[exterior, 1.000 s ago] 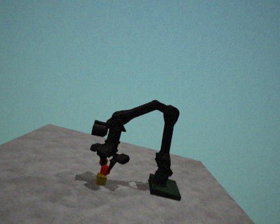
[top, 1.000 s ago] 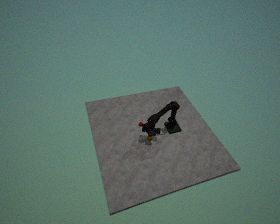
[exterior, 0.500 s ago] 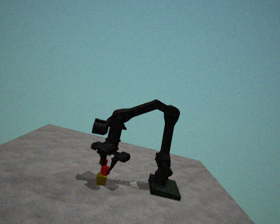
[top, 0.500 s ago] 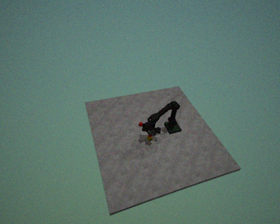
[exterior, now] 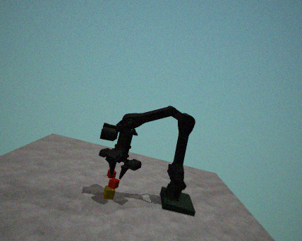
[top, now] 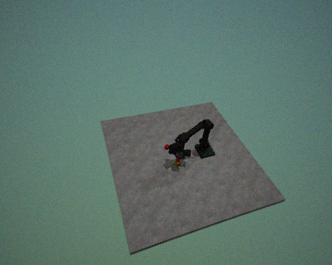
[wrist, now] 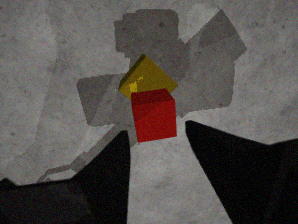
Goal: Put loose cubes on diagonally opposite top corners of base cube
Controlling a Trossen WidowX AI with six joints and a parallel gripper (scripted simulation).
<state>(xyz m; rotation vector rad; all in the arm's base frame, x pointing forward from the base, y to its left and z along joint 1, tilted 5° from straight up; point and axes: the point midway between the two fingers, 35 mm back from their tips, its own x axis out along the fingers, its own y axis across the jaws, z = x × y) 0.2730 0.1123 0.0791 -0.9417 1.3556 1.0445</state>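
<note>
The yellow base cube [top: 177, 164] [exterior: 109, 193] [wrist: 149, 77] stands on the grey slab. One red cube [top: 178, 160] [exterior: 113, 183] [wrist: 156, 120] appears to rest level on its top, over the corner nearest the fingers in the wrist view, and hides that corner. My gripper [exterior: 116, 177] [wrist: 157, 131] is open and points down, its fingertips apart on either side of this red cube, with gaps showing in the wrist view. The other red cube [top: 167, 146] [exterior: 110, 173] is on the slab away from the base cube, partly hidden behind a finger in the exterior view.
The grey slab [top: 206, 197] [exterior: 53, 215] carries the arm's dark green base plate [top: 210, 153] [exterior: 178, 206], to the right of the cubes in the top and exterior views. The arm arches over from it and casts shadows around the yellow cube.
</note>
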